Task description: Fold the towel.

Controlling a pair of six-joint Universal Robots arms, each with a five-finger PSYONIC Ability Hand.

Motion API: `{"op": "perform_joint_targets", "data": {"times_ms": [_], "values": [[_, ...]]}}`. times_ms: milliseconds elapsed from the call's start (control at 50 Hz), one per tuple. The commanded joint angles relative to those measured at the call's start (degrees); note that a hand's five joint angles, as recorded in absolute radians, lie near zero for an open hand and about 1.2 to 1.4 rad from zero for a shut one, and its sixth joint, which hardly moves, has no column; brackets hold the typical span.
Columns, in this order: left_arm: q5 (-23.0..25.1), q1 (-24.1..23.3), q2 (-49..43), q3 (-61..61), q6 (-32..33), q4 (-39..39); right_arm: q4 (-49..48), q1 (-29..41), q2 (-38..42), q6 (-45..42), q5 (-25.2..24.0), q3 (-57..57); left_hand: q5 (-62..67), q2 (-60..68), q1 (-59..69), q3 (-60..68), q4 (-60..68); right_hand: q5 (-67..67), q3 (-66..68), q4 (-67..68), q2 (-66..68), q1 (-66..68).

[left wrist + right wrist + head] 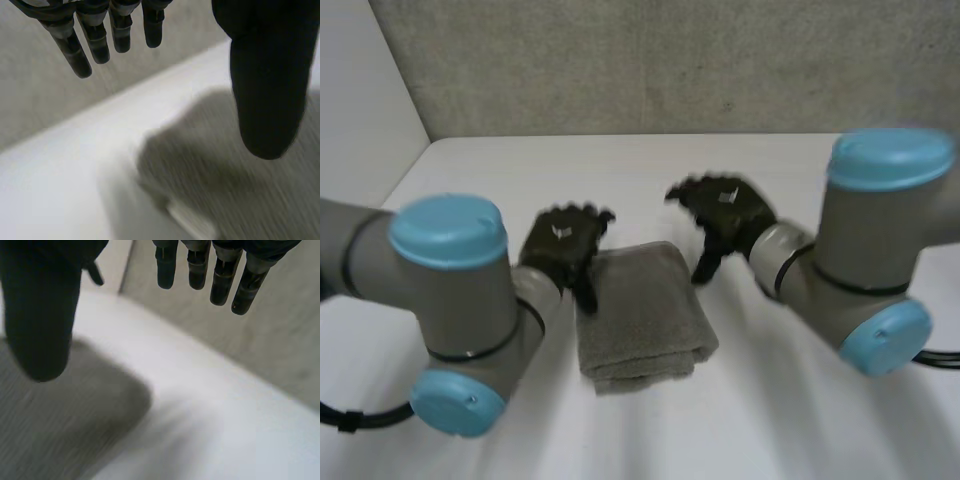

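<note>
A grey towel (643, 315) lies folded into a small thick rectangle on the white table (770, 420), between the two arms. My left hand (563, 246) hovers at the towel's far left corner, open, fingers (95, 37) straight and holding nothing. My right hand (727, 215) hangs just off the towel's far right corner, also open and empty, its fingers (220, 275) spread. In the left wrist view the towel (235, 185) lies under the thumb. In the right wrist view the towel (65, 415) lies below the thumb.
A grey wall (660, 60) closes off the table's far side, and a white wall (360, 100) stands at the left. Both arms' elbows, the left (460, 310) and the right (880, 260), reach over the near table.
</note>
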Motion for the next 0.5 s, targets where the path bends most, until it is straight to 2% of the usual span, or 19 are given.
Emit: {"op": "perform_joint_targets", "data": {"times_ms": [20, 60, 160, 240, 340, 500], "values": [[0.08, 6.83, 11.73, 3.62, -0.29, -0.39, -0.40, -4.79, -13.78, 5.31, 8.19, -1.37, 1.75, 2.03, 2.16, 2.00, 1.94, -3.05, -1.83, -3.03, -2.42, -0.52], [1.12, 9.99, 16.81, 4.31, -0.47, -1.52, -0.40, -6.55, -15.45, 5.31, 9.43, -1.28, 1.91, 2.20, 2.33, 2.17, 2.11, -3.05, -1.83, -3.03, -2.42, -0.52], [4.11, 12.72, 21.65, 5.81, -0.64, -7.57, -0.22, -9.55, -19.68, 5.22, 11.28, -1.28, 1.75, 2.03, 2.16, 2.00, 1.94, -3.05, -1.83, -3.03, -2.42, -0.52], [5.70, 13.25, 22.28, 7.75, -1.78, -11.72, 0.48, -10.70, -20.74, 5.13, 11.28, -0.66, 1.91, 2.20, 2.33, 2.17, 2.11, -3.05, -1.83, -3.03, -2.42, -0.52], [7.19, 13.43, 22.28, 10.03, -10.56, -15.84, 1.80, -10.44, -20.04, 5.04, 11.28, -0.22, 1.24, 1.53, 1.66, 1.50, 1.44, -3.05, -1.83, -3.03, -2.42, -0.52], [9.92, 13.25, 22.72, 9.59, -11.98, -16.91, 1.98, -10.44, -19.42, 4.61, 10.67, -0.31, 0.24, 0.52, 0.65, 0.49, 0.43, -3.05, -1.83, -3.03, -2.42, -0.52]]}}
